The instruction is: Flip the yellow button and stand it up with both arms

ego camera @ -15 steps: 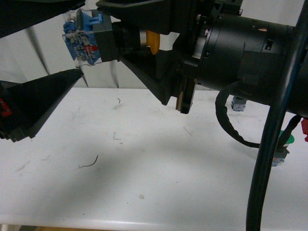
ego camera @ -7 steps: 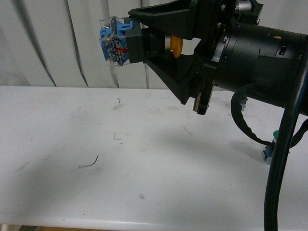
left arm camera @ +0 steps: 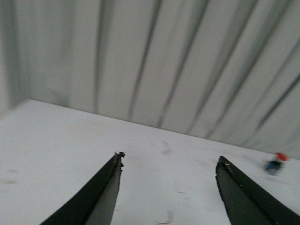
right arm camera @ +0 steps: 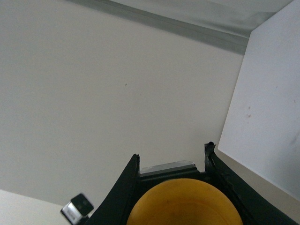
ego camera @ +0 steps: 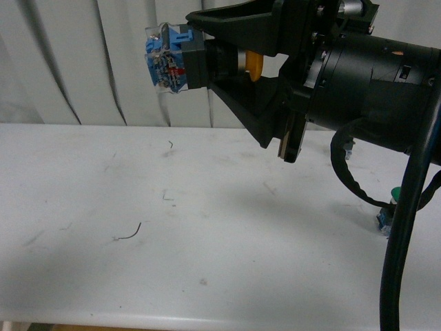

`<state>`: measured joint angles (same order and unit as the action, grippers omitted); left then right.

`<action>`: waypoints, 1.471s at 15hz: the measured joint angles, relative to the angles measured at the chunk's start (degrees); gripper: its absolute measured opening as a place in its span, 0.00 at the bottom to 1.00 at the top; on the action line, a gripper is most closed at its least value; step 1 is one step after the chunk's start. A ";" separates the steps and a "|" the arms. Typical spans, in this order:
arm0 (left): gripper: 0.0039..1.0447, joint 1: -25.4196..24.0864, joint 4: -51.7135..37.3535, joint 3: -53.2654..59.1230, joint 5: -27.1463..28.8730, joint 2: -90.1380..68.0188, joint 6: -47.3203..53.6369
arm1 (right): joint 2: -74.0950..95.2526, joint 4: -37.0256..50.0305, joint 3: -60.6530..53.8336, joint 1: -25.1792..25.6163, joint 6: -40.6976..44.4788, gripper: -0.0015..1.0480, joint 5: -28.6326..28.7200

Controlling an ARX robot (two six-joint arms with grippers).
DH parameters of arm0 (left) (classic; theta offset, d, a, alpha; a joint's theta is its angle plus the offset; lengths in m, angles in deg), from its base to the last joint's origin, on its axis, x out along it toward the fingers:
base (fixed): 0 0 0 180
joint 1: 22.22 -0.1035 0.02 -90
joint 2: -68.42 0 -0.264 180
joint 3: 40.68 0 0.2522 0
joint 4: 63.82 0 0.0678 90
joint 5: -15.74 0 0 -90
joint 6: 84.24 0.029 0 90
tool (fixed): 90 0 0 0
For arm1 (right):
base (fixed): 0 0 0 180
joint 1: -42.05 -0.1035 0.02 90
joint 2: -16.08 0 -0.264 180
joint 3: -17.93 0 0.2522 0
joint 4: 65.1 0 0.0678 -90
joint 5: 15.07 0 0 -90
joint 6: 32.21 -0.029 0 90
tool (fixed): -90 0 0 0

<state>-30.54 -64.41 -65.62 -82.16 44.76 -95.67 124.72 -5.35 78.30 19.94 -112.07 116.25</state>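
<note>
**Yellow button point(ego camera: 178, 58), a small switch with round yellow cap, black collar and blue-grey block base: lifted and held sideways, not yet stood**

The right end effector point(ego camera: 205, 49), a pair of black wedge-shaped fingers on a bulky black arm, is clamped on the yellow button. One finger runs over the collar and one under it. The button lies on its side in that grip. Its cap points back toward the wrist and its base juts out past the fingertips toward the robot's left. The right wrist view confirms this, with the yellow cap point(right arm camera: 183, 202) filling the gap between the two fingers. The button hangs well above the white table point(ego camera: 207, 207), in front of the pale pleated curtain point(ego camera: 69, 62).

The left end effector point(left arm camera: 169, 158) has its jaws spread wide with nothing between them. It looks out over the table and is out of the front view, so it seems well apart from the button.

Near the table's right edge sits a green-capped button point(ego camera: 396, 195), partly hidden by a thick black cable point(ego camera: 406, 227). A red-capped button point(left arm camera: 280, 156) shows small and blurred far off in the left wrist view.

The pickup looks done and the flip perhaps half made, since the button's axis is level rather than upright. What appears to be left is for the right arm to turn the button and set it down standing on the table.
</note>
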 joint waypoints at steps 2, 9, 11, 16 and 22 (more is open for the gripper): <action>0.22 8.61 5.18 4.09 6.88 6.49 9.03 | 0.00 -0.04 -0.31 0.07 0.90 0.35 -0.66; 0.13 8.24 14.56 10.62 7.93 23.17 10.43 | -0.07 0.02 0.00 -0.33 4.02 0.35 0.07; 0.34 8.24 14.58 10.62 7.93 23.17 10.45 | -1.09 -0.26 -0.48 0.04 9.29 0.35 -0.46; 0.53 8.24 14.56 10.62 7.93 23.17 10.45 | -4.68 -1.90 -0.26 0.94 20.20 0.35 -3.26; 0.95 8.24 14.58 10.62 7.93 23.17 10.45 | -6.51 -31.30 7.48 6.75 55.54 0.35 -22.18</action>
<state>-22.30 -49.83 -55.00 -74.22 67.93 -85.22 118.20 -36.65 85.78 26.69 -56.53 94.07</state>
